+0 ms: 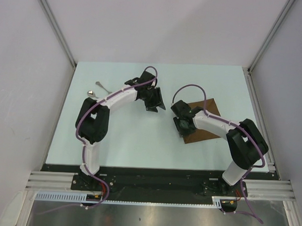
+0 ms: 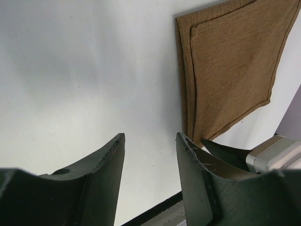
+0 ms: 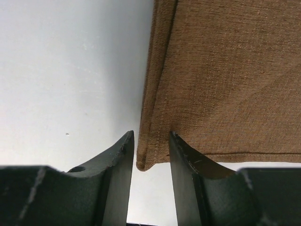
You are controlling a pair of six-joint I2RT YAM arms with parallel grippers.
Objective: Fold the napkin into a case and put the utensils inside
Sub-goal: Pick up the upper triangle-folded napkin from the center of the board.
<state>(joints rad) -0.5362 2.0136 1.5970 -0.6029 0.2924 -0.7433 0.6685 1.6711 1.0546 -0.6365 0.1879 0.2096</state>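
Presently the plain brown cloth napkin (image 1: pixel 209 107) lies flat on the right side of the pale worktop (image 1: pixel 140 142), with a stitched hem running along its edge. The jaws of the right arm (image 1: pixel 215 124) sit low at the napkin's near-left corner. In the right wrist view they stand spread, one finger on bare worktop just beside the hem and the other over the cloth (image 3: pixel 225 80), so the corner lies in the gap and is not pinched. The jaws of the left arm (image 1: pixel 117 98) are also spread and hold nothing. They hang over bare worktop near the middle, and the napkin (image 2: pixel 230 70) shows ahead and to their right. The small silver metal fork (image 1: pixel 103 86) and the small spoon (image 1: pixel 92 93) lie at the far left, close beside the left arm and well apart from the napkin.
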